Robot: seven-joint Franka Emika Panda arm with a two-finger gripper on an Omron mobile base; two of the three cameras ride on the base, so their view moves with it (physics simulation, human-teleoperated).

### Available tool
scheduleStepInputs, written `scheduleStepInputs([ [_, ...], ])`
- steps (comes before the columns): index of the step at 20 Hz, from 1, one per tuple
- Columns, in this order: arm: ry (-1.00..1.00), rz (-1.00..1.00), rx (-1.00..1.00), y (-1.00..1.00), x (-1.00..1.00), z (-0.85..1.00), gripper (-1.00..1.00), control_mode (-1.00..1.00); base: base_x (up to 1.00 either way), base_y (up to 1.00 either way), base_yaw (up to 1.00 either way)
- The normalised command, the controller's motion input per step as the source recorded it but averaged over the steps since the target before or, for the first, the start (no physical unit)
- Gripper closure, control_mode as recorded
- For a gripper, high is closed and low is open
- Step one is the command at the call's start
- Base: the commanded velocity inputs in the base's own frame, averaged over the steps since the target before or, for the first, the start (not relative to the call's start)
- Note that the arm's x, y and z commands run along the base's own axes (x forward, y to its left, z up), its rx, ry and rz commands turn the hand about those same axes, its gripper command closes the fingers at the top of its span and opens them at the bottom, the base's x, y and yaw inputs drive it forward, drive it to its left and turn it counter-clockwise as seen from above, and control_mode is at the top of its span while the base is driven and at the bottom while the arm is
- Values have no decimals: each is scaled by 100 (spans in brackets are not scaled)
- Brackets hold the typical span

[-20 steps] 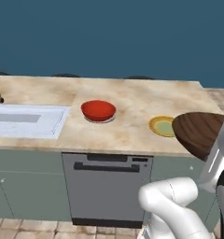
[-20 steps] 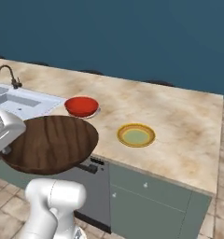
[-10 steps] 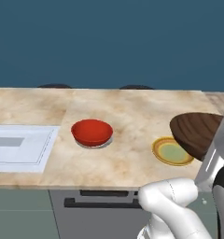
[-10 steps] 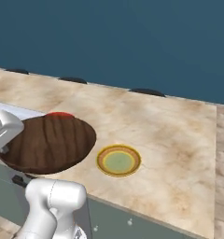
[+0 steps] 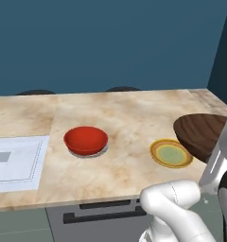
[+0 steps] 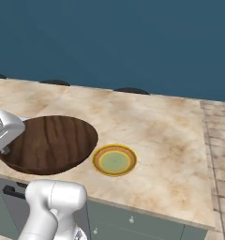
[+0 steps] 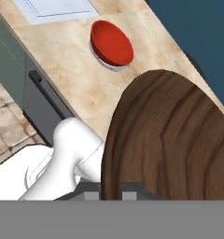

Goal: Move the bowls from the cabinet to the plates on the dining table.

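My gripper (image 7: 110, 189) is shut on the rim of the dark brown wood-grain bowl (image 7: 174, 140). I hold that bowl (image 5: 200, 134) tilted in the air over the front right of the dining table (image 5: 125, 113). It hangs just right of the yellowish plate (image 5: 170, 153), which lies bare on the marble top. From the other side the brown bowl (image 6: 48, 143) sits left of that yellowish plate (image 6: 114, 160). The red bowl (image 5: 85, 140) rests on the greyish plate (image 5: 87, 154) further left. The hand view shows the red bowl (image 7: 112, 43) too. The cabinet is in view below the marble top.
A pale sink panel (image 5: 11, 163) is set into the top at the left. A grey appliance front (image 5: 101, 215) lies below the table's near edge. Dark chair backs (image 5: 122, 89) stand beyond the far edge. Tiled floor (image 6: 220, 140) runs along the right end.
The whole picture has shifted as the base drove closer and to the right; the table looks larger. The brown bowl stays in my shut gripper, beside the yellowish plate.
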Motion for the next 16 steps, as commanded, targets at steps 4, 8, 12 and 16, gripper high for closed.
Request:
scheduleStepInputs([
  [4,0,0,0,0,0,0,100,100,0,0,0],
  [8,0,0,0,0,0,0,100,100,0,0,0],
  [12,0,0,0,0,0,0,100,100,0,0,0],
  [16,0,0,0,0,0,0,100,-100,0,0,0],
])
